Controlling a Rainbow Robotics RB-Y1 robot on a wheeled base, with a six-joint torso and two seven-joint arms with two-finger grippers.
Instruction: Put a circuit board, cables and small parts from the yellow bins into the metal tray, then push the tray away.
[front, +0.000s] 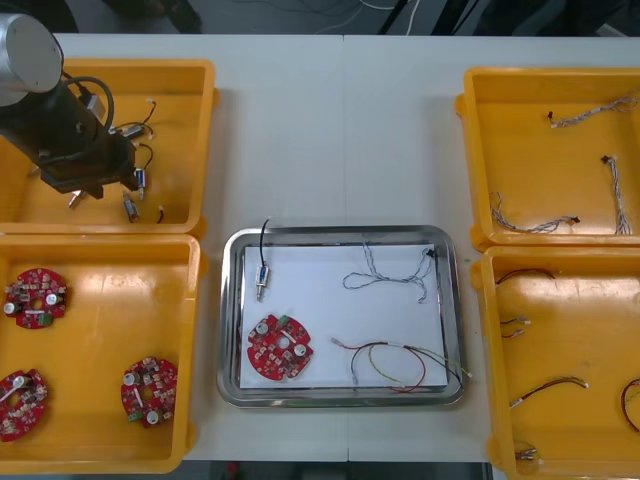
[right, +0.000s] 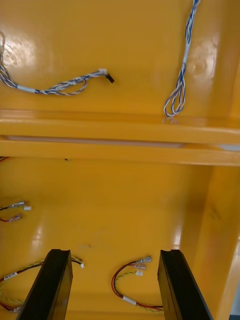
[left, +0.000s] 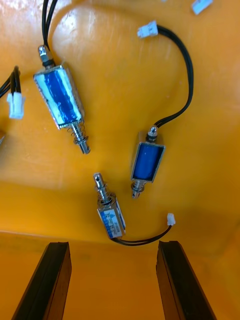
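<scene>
Between the bins (front: 540, 180) we find the tray (front: 340, 232), white inside and loaded — a red board (front: 279, 347) at its near left corner, a small part (front: 261, 281) with black lead just beyond it, a blue-white cable (front: 375, 281) and a red-yellow cable (front: 385, 347) sprawled to the right. Three spare boards (front: 150, 390) lie flat in the left near bin (front: 100, 330); more parts (left: 148, 161) in the one behind.

Lane beyond tray: bare table (front: 340, 130) between far left bin (front: 195, 150) and far right bin (front: 475, 150); nothing stands in it.
Metal tray (front: 452, 300): open white patch mid-floor, ringed by circuit board (front: 279, 347), small metal part (front: 261, 280), twisted cable (front: 390, 272) and red and yellow cable (front: 395, 365).
Far left bin: left arm (front: 60, 130) overhangs it; left gripper (left: 114, 280) spread, three small metal parts (left: 148, 161) with black leads just ahead.
Near right bin (right: 100, 210): right gripper (right: 115, 285) spread, loose red and yellow cable (right: 129, 300) between its fingers; double bin wall (right: 120, 135) crosses ahead.
</scene>
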